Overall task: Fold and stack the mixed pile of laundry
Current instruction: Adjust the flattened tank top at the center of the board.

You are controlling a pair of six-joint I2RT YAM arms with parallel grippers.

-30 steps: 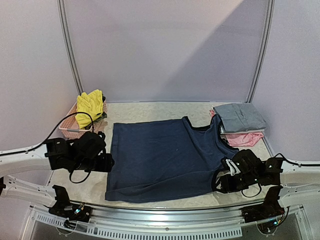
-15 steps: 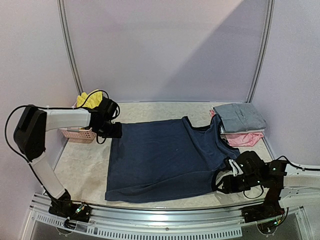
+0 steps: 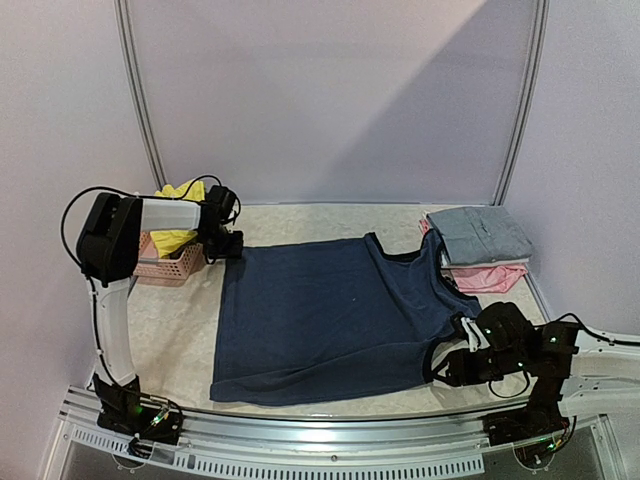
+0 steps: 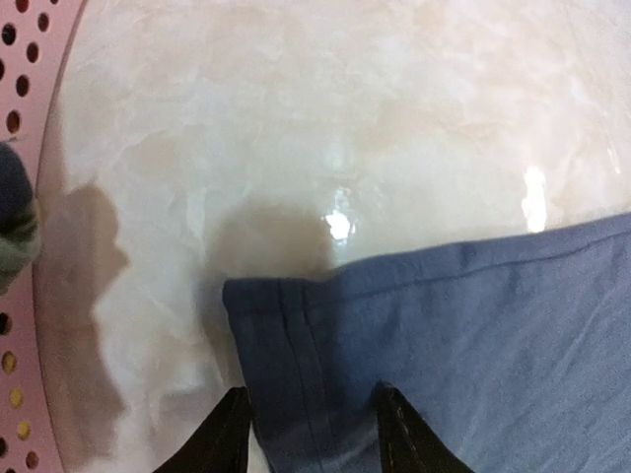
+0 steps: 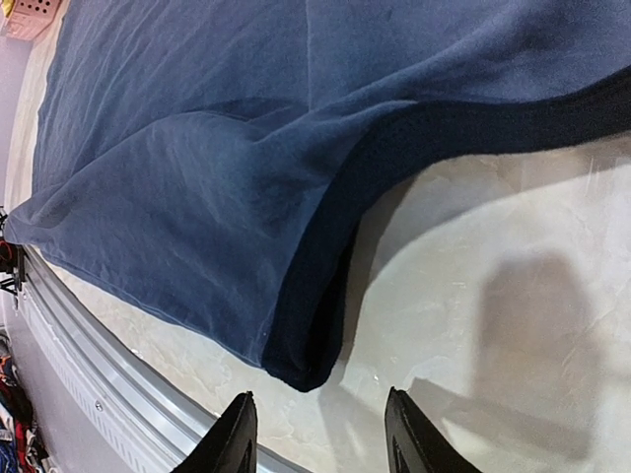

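The navy blue top (image 3: 330, 315) lies flat across the middle of the table (image 3: 160, 345). Left of the top, a broad strip of bare tabletop runs from the metal rail (image 3: 330, 452) at the near edge up to the pink lattice basket (image 3: 165, 262). The left arm's upright link (image 3: 112, 310) stands along the strip's outer side. The basket, heaped with a yellow garment (image 3: 178, 212), blocks the far left. Only a narrow gap separates it from the top's corner, and the left gripper (image 3: 232, 245) fills that gap. Behind the top a thin bare band meets the wall. Just beside the top's far right strap sits a folded grey and pink stack (image 3: 482, 245). At the top's near right, the right gripper (image 5: 320, 414) and its arm take up the bare table.
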